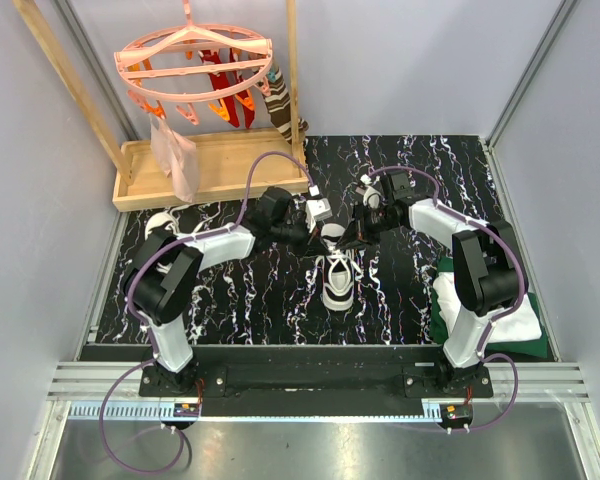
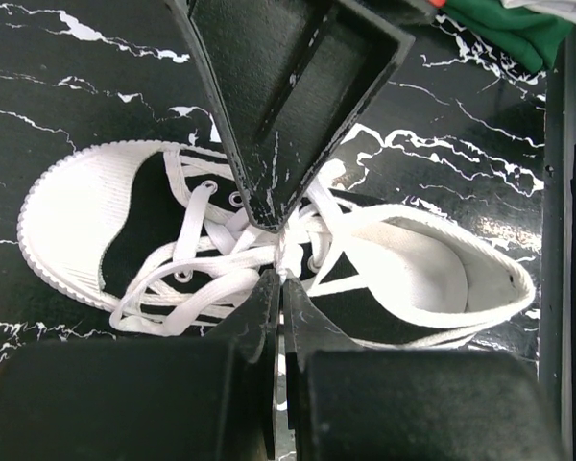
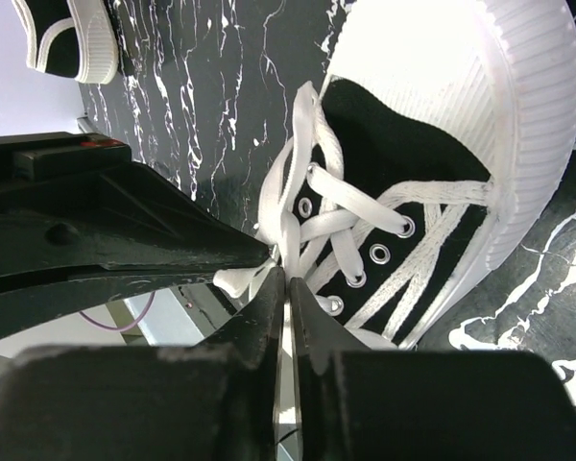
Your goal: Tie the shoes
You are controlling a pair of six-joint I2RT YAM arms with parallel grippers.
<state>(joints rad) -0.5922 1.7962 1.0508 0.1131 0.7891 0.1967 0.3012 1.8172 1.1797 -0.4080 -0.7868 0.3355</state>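
- 1 small black canvas shoe (image 1: 337, 282) sits mid-worktop (image 1: 240, 300), directly beneath the 2 arms that meet above it. Its twin (image 1: 160, 222) lies well apart at the left edge, partly hidden behind the left arm.
- The left hand (image 2: 280, 280) is pinched fully shut over the middle of the laces (image 2: 232, 257), with a sliver of white lace showing between its fingers.
- The right hand (image 3: 286, 280), set opposite, is likewise closed down on a white strand near the upper eyelets. The tips of the 2 hands are almost touching.
- The laces lie in slack crossings over the eyelets, and no finished bow or tight knot can be made out.
- The step in hand looks like working the lace loops together to form the bow.
- Doing it well likely means each hand keeps just 1 loop and the 2 pull apart slowly and level, across the shoe rather than upward.
- The shoe appears light and nothing pins it down, so uneven tension could drag or tip it.
- With the fingers this crowded, either hand could catch a neighbouring crossing along with its own loop.
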